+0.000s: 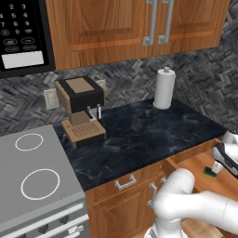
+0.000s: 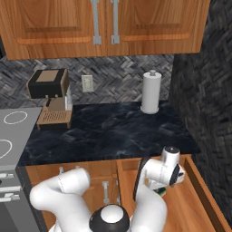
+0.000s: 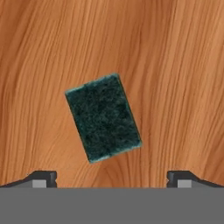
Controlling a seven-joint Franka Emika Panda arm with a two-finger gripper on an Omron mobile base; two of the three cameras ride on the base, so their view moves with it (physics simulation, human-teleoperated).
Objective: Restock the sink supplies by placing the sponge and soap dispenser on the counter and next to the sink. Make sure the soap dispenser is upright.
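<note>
The sponge [image 3: 103,118] lies flat with its dark green side up on the wooden floor of an open drawer [image 2: 199,204], turned slightly askew. My gripper [image 3: 112,177] hangs right above it, open, the two fingertips [image 3: 43,178] wide apart and nothing between them. From the left base view the gripper [image 1: 215,167] reaches down into the drawer at the right edge, just over the sponge [image 1: 208,173]. The dark marbled counter [image 1: 139,135] runs above the drawer. The soap dispenser and the sink are out of view.
A white paper-towel roll [image 1: 164,88] stands at the counter's back right, and a brown coffee machine [image 1: 80,109] at its back left. The grey stovetop [image 1: 32,176] borders the counter on the left. Wooden wall cabinets [image 2: 104,22] hang overhead, beside a microwave [image 1: 21,35].
</note>
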